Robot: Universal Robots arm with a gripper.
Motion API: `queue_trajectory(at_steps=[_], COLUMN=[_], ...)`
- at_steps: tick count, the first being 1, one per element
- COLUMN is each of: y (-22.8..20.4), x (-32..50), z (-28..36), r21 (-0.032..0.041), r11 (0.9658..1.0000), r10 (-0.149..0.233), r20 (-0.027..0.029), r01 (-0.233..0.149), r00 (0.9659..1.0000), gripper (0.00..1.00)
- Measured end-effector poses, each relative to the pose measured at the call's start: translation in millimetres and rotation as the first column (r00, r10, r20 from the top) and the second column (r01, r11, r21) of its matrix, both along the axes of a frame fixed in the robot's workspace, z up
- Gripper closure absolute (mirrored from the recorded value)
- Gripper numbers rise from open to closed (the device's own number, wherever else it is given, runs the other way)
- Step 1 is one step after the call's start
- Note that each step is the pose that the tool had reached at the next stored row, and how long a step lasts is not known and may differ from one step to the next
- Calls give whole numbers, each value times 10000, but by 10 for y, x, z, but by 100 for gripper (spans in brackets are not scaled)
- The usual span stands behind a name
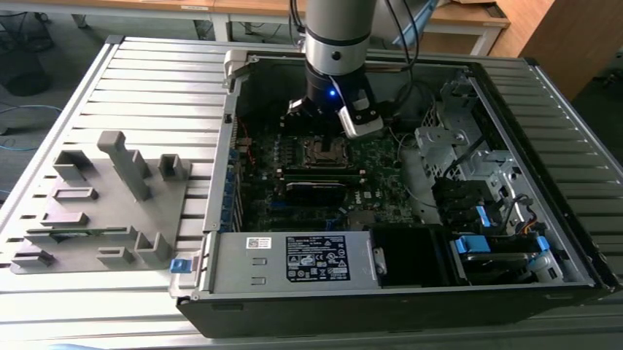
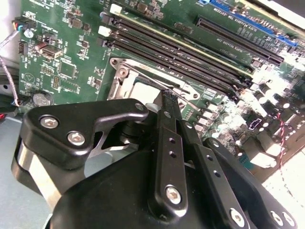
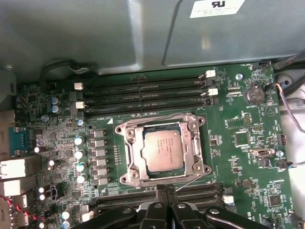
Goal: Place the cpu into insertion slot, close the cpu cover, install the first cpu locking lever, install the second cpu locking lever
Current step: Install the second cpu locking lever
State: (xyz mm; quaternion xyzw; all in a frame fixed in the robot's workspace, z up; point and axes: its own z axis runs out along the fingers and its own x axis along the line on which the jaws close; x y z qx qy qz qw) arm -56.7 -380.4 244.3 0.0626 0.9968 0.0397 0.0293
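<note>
The cpu (image 3: 161, 146), a dull silver square, lies flat in the insertion slot (image 3: 125, 128) on the green motherboard. The cpu cover (image 3: 135, 157), a thin silver frame, lies down around it. One thin wire locking lever (image 3: 157, 117) runs along the socket's edge by the memory slots. A second wire lever (image 3: 190, 182) slants beside the opposite edge, right at my fingertips. My gripper (image 3: 164, 191) is shut, its black tips together just off that socket edge. In the second wrist view the gripper (image 2: 167, 98) touches the lever (image 2: 188, 101) beside the cover (image 2: 143, 90). The exterior view has the socket (image 1: 326, 153) below the arm.
Long black memory slots (image 3: 143, 90) flank the socket on both sides. Capacitors (image 3: 80, 152) line a third side. A labelled grey power-supply box (image 1: 292, 259) and drive bays (image 1: 486, 240) crowd the open case. A grey fixture tray (image 1: 98, 204) lies at the exterior view's left.
</note>
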Motion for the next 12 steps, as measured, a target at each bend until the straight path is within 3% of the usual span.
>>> queue_trajectory(at_steps=[12], y=[-34], x=[-42], z=[-21], r21=[-1], r11=[10000], r10=[-1], r20=[15], r01=[1], r00=[10000], gripper=[89])
